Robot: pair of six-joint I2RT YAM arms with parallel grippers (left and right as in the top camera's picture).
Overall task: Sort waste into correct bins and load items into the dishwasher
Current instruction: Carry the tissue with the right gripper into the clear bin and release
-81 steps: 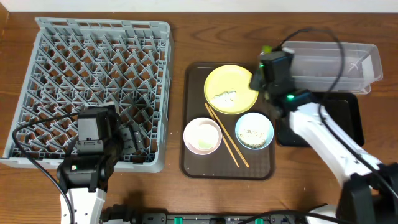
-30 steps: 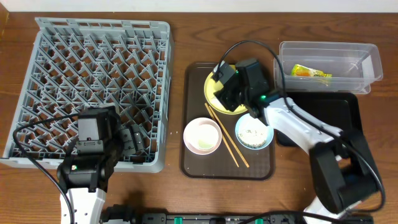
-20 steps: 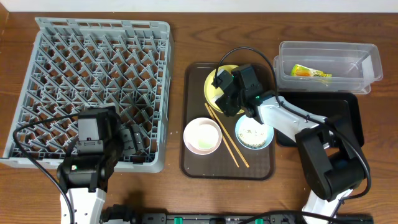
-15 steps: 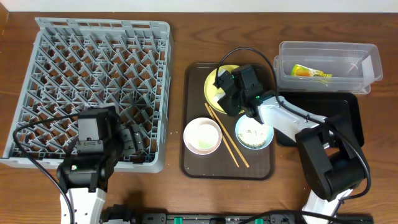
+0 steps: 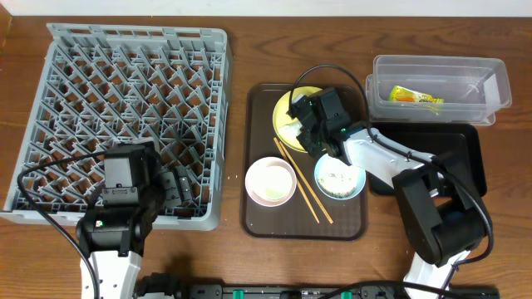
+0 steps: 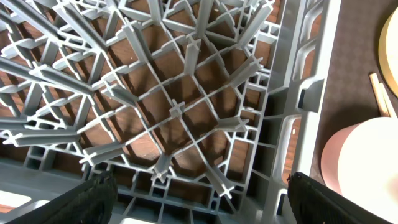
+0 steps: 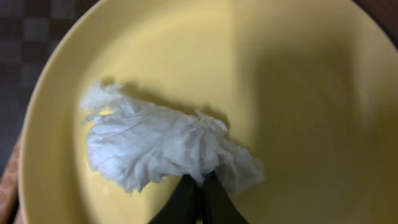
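Yellow plate (image 7: 298,93) at the far end of the brown tray (image 5: 259,212), bearing the crumpled white tissue (image 7: 155,149). The right gripper (image 7: 199,200), its fingers pressed together, pinches the near edge of the tissue, which rests on the plate. Nearer on the same tray are the white bowl (image 5: 270,181) at left and the light blue bowl (image 5: 359,184) with beige crumbs (image 5: 336,176) at right. The wooden chopsticks (image 5: 303,193) lie slantwise between the two bowls. The clear tub (image 5: 490,87), far right, holds the green-and-orange wrapper (image 5: 414,96), and the black tray (image 5: 461,158) lies just on its near side. The left gripper (image 6: 202,193), fingers spread wide apart, hangs over the near right corner of the grey rack (image 5: 125,91).
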